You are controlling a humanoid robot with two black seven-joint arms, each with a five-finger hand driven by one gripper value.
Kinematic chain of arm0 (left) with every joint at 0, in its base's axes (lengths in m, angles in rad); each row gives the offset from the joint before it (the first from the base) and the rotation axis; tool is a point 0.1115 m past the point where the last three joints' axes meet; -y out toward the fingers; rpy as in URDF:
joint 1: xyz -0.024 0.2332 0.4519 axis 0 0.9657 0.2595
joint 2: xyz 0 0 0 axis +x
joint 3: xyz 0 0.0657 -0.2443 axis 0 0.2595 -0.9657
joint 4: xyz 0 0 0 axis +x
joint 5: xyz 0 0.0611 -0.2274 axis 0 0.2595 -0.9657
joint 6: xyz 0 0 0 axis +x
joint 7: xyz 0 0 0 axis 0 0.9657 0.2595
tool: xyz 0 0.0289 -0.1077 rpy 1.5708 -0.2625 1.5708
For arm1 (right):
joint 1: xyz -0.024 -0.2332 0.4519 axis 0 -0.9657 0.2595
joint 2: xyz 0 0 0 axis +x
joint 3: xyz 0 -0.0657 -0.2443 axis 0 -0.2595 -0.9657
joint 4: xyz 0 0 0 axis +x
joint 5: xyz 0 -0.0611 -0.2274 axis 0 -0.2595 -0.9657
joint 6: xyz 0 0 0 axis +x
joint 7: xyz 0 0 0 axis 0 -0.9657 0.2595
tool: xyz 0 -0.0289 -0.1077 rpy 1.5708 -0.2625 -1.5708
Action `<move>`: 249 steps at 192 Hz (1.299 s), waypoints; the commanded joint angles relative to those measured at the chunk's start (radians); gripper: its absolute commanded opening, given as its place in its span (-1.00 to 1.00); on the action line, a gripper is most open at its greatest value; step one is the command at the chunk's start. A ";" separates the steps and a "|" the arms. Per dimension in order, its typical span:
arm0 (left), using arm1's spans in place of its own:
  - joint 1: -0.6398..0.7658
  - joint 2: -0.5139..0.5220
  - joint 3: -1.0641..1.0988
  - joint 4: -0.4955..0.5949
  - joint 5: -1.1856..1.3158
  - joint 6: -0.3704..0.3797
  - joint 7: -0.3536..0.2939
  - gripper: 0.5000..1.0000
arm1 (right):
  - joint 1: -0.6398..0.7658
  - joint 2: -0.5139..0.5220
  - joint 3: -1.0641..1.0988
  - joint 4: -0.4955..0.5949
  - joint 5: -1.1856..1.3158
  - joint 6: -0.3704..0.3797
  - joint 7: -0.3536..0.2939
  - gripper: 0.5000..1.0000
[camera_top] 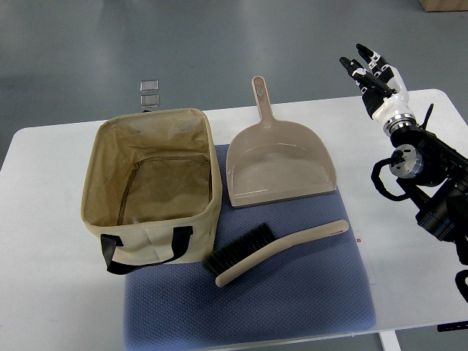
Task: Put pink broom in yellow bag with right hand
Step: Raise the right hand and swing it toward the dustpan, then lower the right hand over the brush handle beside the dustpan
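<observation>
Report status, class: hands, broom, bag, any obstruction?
Right hand open, raised beyond table's far edge, holding nothing. Broom lying on blue mat, untouched. Bag open, empty. Dustpan beside the bag, not blocking.

Looks like a lab or robot test space. Plain white table [44, 219] on a bare grey floor [183, 44], blue mat [307, 292] laid out as a work area, small marker tiles [149, 91] on the far floor.

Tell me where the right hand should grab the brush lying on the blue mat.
Probably the bare handle, from above. The brush lies flat, its handle running toward the right hand, with the bristles at the far end near the bag. The bag and dustpan are close to it.
</observation>
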 commanded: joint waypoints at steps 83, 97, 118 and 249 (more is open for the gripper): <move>-0.001 0.000 0.002 -0.004 0.000 0.000 0.000 1.00 | 0.145 -0.132 -0.134 0.000 -0.008 -0.015 -0.006 0.71; -0.001 0.000 0.000 -0.001 0.000 0.000 0.002 1.00 | 0.165 -0.153 -0.196 0.000 -0.009 -0.028 -0.006 0.72; -0.001 0.000 0.000 -0.001 0.000 0.000 0.000 1.00 | 0.188 -0.169 -0.275 0.000 -0.018 -0.032 -0.005 0.71; -0.001 0.000 -0.001 -0.002 0.000 0.000 0.000 1.00 | 0.417 -0.434 -0.914 0.330 -0.597 -0.020 0.005 0.72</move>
